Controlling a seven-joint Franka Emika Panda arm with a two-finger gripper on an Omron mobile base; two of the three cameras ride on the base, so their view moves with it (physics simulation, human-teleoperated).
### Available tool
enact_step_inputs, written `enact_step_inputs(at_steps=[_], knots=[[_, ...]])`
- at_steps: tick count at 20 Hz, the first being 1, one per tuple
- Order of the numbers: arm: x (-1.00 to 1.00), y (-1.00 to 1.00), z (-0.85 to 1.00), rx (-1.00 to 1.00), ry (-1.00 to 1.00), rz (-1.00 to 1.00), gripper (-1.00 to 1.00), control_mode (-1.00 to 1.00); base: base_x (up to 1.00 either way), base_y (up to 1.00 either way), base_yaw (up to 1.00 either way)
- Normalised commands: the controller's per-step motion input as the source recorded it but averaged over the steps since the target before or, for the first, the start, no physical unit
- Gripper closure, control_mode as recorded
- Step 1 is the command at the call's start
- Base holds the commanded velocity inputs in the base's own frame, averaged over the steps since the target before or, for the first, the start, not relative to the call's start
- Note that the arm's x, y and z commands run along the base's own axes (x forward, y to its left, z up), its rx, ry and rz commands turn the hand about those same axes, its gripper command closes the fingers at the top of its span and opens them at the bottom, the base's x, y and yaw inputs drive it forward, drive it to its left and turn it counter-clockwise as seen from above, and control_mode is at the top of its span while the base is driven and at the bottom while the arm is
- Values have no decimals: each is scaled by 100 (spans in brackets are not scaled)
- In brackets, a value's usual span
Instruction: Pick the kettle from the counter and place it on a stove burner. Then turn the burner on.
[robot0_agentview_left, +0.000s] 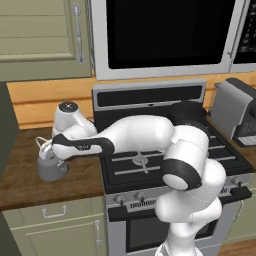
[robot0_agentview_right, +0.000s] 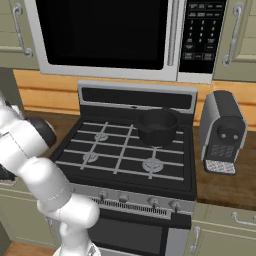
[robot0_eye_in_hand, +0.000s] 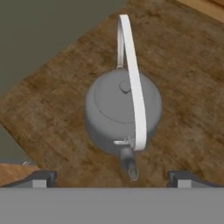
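Kettle (robot0_eye_in_hand: 118, 109) sits upright on the dark wood desk (robot0_eye_in_hand: 188, 87) left of the stove, its pale arched handle raised over the domed lid and its spout aimed toward the hand camera. In the left base view the kettle (robot0_agentview_left: 51, 165) stands near the desk's front edge, directly under the arm's wrist. The pincer (robot0_eye_in_hand: 112, 177) hovers above it, jaws spread wide, each tip well clear of the kettle's body, gripping nothing. To the right lies the black stovetop, with a grey stove burner (robot0_agentview_right: 152, 164) under thin grates at front right and a black pot (robot0_agentview_right: 157, 126) on the rear right burner. A grey coffee machine (robot0_agentview_right: 222, 131) stands right of the stove. The microwave (robot0_agentview_right: 105, 35) hangs above; its keypad markings are too small to read.
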Motion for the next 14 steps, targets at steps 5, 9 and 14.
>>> enact_step_inputs(at_steps=[5,9,14], knots=[[33,2,-21,-6,-4,0,-100,-100,0,0,0],[21,0,-6,-2,0,0,100,-100,0,0,0],[1,0,0,0,0,0,100,-100,0,0,0]])
